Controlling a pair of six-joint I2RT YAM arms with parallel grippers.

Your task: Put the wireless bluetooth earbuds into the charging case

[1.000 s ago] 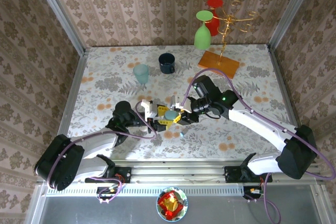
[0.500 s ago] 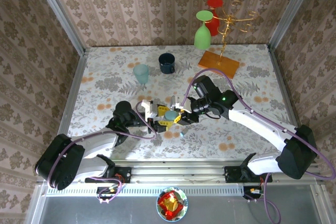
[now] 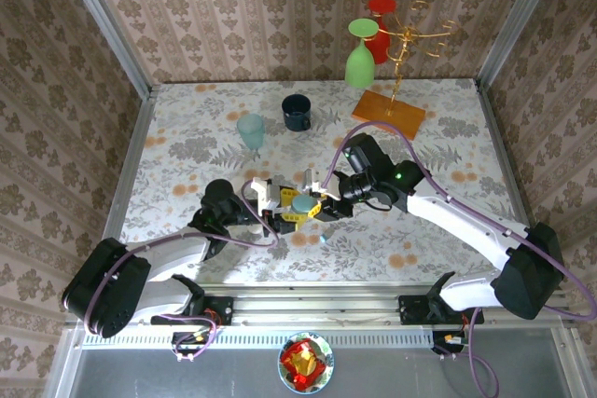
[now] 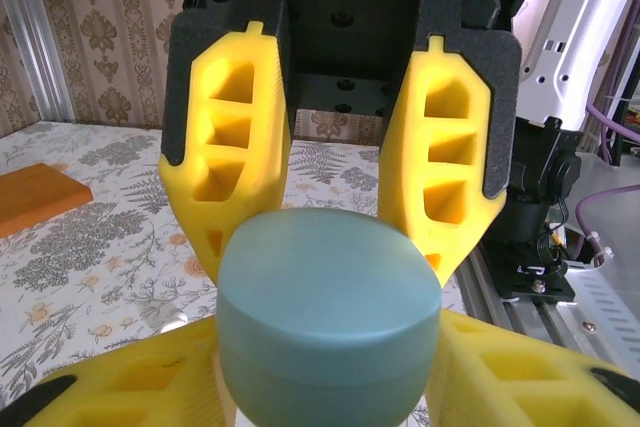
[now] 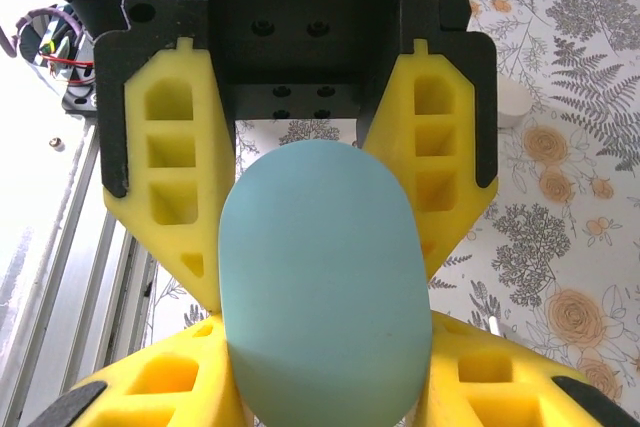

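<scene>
We're seeing nothing shifting vs a sec ago: left pincer (image 3: 287, 218) & right pincer (image 3: 317, 209) are both staying part-closed round the teal charging case (image 4: 330, 317), lid apparently shut, so insertion's stalling.

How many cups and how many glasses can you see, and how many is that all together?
Cups: 2, a pale teal cup and a dark blue cup
Glasses: 2, a green glass and a red glass, both hanging upside down
Total: 4
</scene>
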